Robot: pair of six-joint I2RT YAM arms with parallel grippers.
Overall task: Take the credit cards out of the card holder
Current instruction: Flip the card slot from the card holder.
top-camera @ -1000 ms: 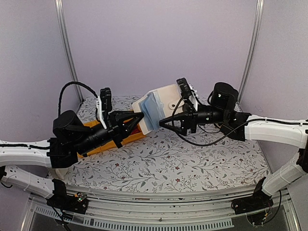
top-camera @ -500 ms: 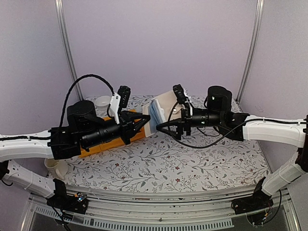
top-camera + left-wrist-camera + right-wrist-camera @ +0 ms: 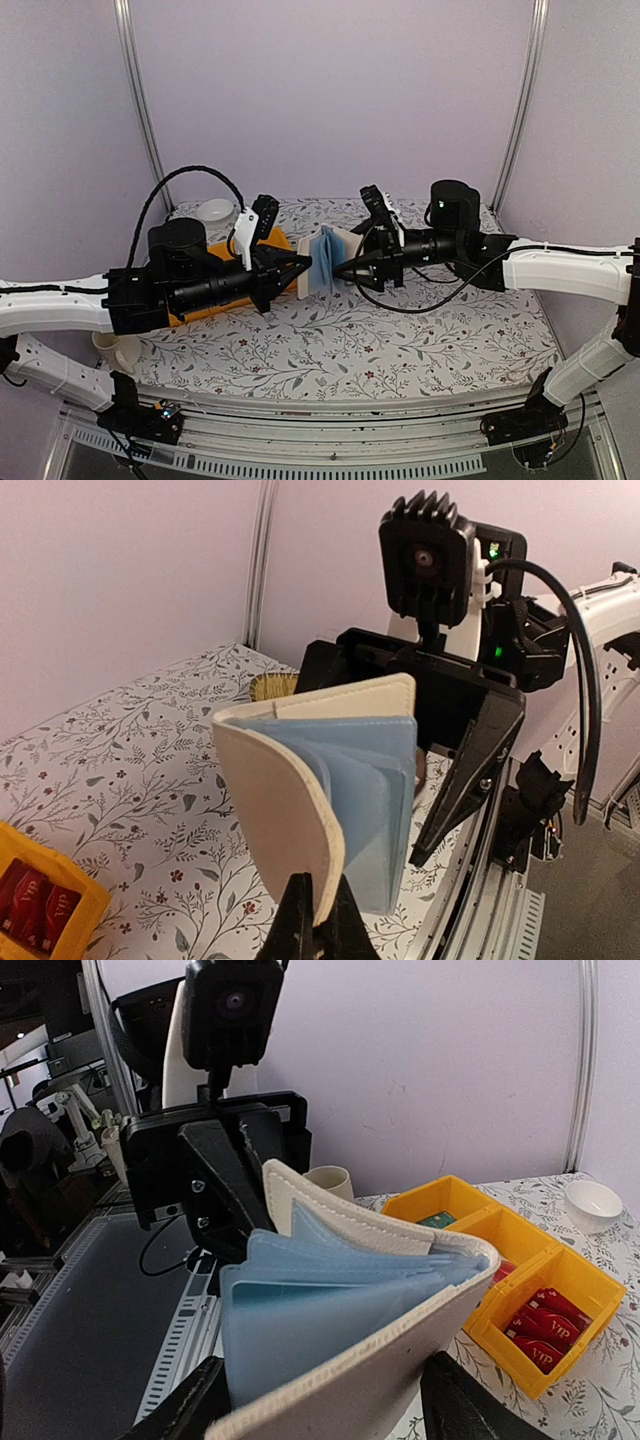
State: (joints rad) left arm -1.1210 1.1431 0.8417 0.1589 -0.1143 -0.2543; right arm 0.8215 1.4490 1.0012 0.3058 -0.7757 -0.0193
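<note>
Two thin fingertips of the left claw (image 3: 318, 905) are pinched together on the whitish cover of the card holder (image 3: 320, 780), low in the middle of the left wrist view. The right claw (image 3: 320, 1400) stands spread wide to either side of the holder. I cannot tell whether it presses on it.

No card edge shows among the blue leaves. The only credit cards (image 3: 540, 1325) I see are red ones in the yellow bin (image 3: 470, 1192) at left.

That one-edge pinch on a soft cover looks risky: a tug from the right could twist the holder free and drop it on the table (image 3: 330, 340).

A second ago the holder hung higher, splayed wide. Now it sits lower, folded narrower, on edge between the claws.
</note>
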